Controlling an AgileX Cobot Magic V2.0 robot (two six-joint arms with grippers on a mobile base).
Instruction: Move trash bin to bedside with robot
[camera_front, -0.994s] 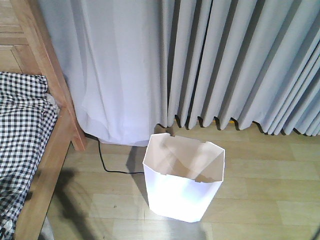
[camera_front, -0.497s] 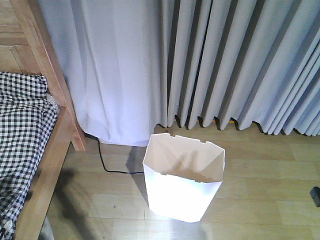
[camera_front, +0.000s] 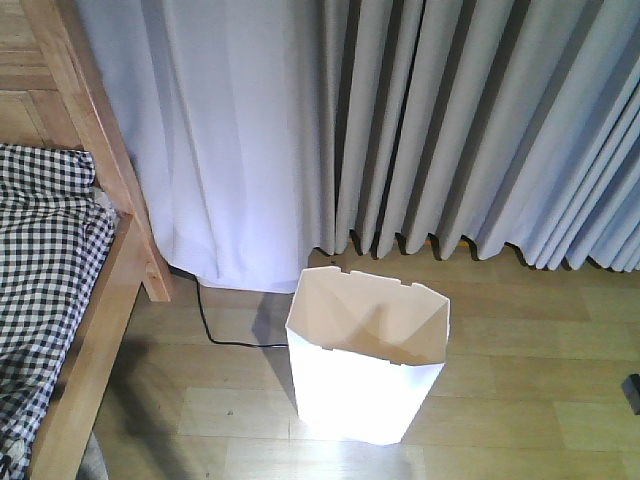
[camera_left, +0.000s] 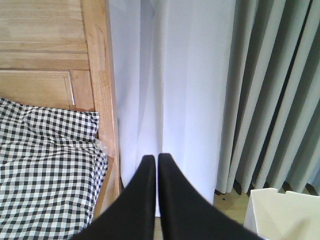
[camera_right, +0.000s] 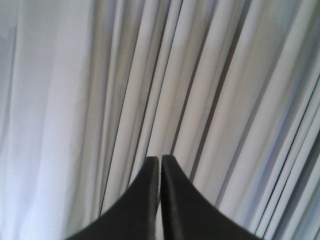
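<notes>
Black and pressed nearly together, the fingers of my left gripper (camera_left: 156, 162) hold nothing; my right gripper (camera_right: 160, 162) is pinched closed and empty too, facing only grey curtain (camera_right: 210, 75). No desk shows, so I place things by the bed. Beyond my left fingertips stands the wooden bed frame (camera_left: 97, 75) with its checked bedding (camera_left: 45, 165). The trash bin (camera_front: 367, 365) sits upright on the floor, somewhat apart from the frame. To nudge it closer, I should probably push low on its wall, slowly, so it slides without tipping.
</notes>
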